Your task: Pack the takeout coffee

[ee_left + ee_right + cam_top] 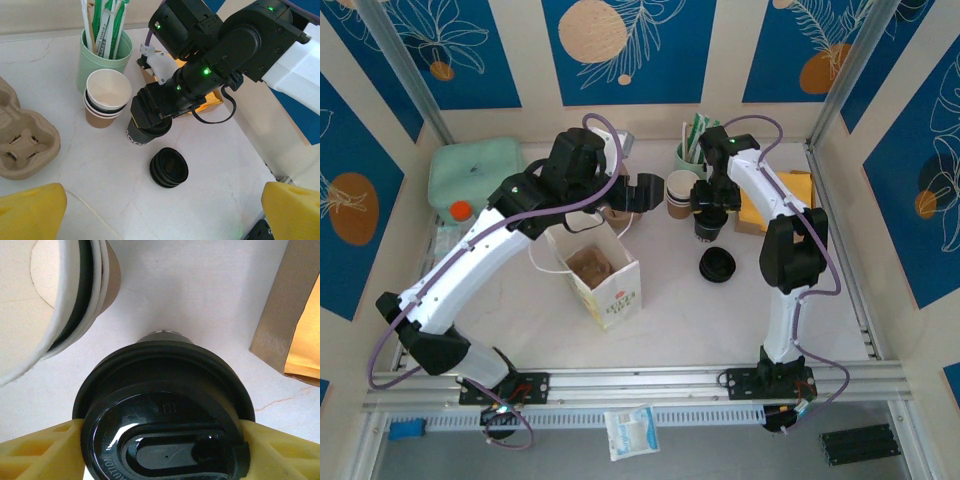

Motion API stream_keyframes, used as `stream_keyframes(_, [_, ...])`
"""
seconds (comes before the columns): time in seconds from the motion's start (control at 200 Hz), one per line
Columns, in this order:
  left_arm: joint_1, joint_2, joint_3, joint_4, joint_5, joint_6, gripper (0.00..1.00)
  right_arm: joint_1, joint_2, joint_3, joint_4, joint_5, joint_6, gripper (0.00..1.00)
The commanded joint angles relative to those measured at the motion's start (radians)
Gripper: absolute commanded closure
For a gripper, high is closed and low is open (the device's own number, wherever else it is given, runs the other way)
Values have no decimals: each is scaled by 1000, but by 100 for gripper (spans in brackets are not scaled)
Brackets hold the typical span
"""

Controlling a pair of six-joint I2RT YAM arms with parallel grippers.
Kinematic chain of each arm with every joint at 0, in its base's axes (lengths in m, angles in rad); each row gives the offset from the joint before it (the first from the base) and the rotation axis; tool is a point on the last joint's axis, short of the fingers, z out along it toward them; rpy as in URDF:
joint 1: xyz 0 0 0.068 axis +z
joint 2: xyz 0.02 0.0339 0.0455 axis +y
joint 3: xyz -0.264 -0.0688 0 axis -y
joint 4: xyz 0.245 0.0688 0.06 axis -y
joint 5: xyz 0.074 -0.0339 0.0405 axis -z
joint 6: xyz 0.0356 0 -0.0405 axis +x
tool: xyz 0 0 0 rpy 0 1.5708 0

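At the far right of the desk [670, 320], the takeout coffee [165, 435] stands upright between the stack of lidless cups [65, 290] on one side and the brown napkin packet [292, 315] on the other, with a small pile of loose black lids [717, 265] just nearer the arms. The right end effector [710, 216] is set over it from straight above, likely because those neighbours leave little room for a side approach and the lid's rim offers a firm place to pinch. Its yellow fingers [45, 452] sit part-way open on opposite sides of the lid. Each lies against the rim as far as the wrist view shows, but it does not yet have hold of the cup. The coffee is thus directly under and between those fingers, lid centred. The left end effector [642, 192] hangs spread fully wide and holds nothing, near the far side of the white paper bag [605, 270], which stands open-mouthed mid-desk, well apart from the cup; judging by that pose, it is placed to steady the bag when the cup is brought across
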State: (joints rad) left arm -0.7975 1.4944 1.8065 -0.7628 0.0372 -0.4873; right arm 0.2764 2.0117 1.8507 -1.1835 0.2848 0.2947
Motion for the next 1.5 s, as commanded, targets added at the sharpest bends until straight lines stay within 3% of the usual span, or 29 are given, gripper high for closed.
stream_keyframes(0.0, [-9, -11, -14, 7, 2, 27, 1, 12, -19, -36, -8, 4, -5, 32])
stream_keyframes(0.47, [-9, -33, -42, 16, 0, 24, 0, 57, -162, -86, -4, -12, 16, 34])
stream_keyframes(0.885, [-6, -86, -91, 7, -32, 30, 1, 170, -255, -81, -31, -19, 45, 34])
stream_keyframes(1.496, [17, -281, -197, -91, -157, 33, 1, 296, -367, -16, -91, -18, 92, 34])
